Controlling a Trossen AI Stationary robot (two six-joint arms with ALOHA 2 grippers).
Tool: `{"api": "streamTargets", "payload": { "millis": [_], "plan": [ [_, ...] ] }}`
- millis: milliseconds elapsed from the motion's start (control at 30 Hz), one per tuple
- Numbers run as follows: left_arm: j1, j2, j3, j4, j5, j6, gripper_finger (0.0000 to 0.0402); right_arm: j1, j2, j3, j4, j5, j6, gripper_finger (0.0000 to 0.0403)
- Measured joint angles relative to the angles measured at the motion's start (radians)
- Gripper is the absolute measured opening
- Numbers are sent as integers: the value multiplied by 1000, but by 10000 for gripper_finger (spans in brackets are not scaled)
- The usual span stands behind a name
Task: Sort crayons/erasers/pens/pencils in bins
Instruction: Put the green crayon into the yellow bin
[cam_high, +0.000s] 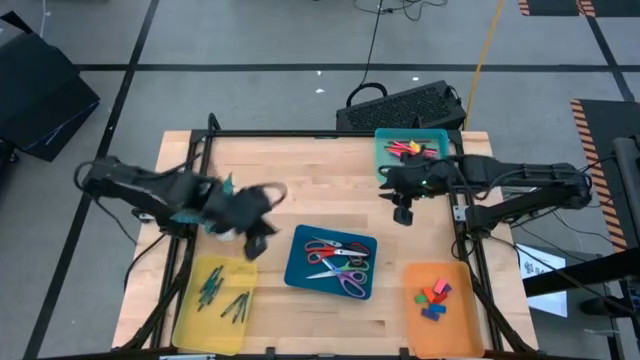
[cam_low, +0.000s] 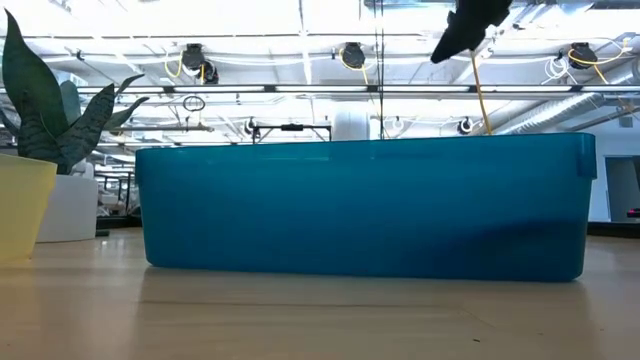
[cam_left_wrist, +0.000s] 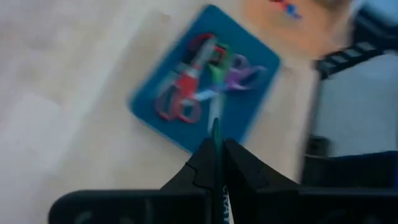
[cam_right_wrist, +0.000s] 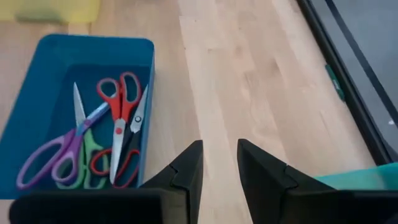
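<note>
The yellow bin (cam_high: 215, 300) lies at the front left, just under the left gripper (cam_high: 255, 238), which pinches a thin green stick (cam_left_wrist: 216, 134); it seems light, stiff and slippery, best held mid-length. The right gripper (cam_high: 402, 212) hovers narrowly open beside the teal bin (cam_high: 412, 148).

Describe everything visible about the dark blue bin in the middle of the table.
The dark blue bin is an opaque, shallow rectangular plastic tray with rounded corners and a low rim, lying flat and slightly skewed on the wooden table, between the yellow and orange bins. It holds several scissors with red, purple and green handles, piled crosswise. Neither gripper touches it.
</note>
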Motion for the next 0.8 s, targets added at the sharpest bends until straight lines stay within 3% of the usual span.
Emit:
{"api": "streamTargets", "payload": {
  "millis": [100,233,400,567,800],
  "plan": [
    [-194,1,38,-42,-94,-216,15,40,44,0,23,4,-32,91],
    [-441,44,-4,-41,-174,-521,15,138,108,0,72,0,-42,91],
    [-694,158,-99,-41,-195,-935,15,282,187,0,185,20,58,91],
    [-781,324,-129,-61,-164,-1147,15,411,251,0,248,93,226,91],
    [-737,511,-130,-223,-75,-1301,15,511,273,0,251,107,365,91]
  ]
}}
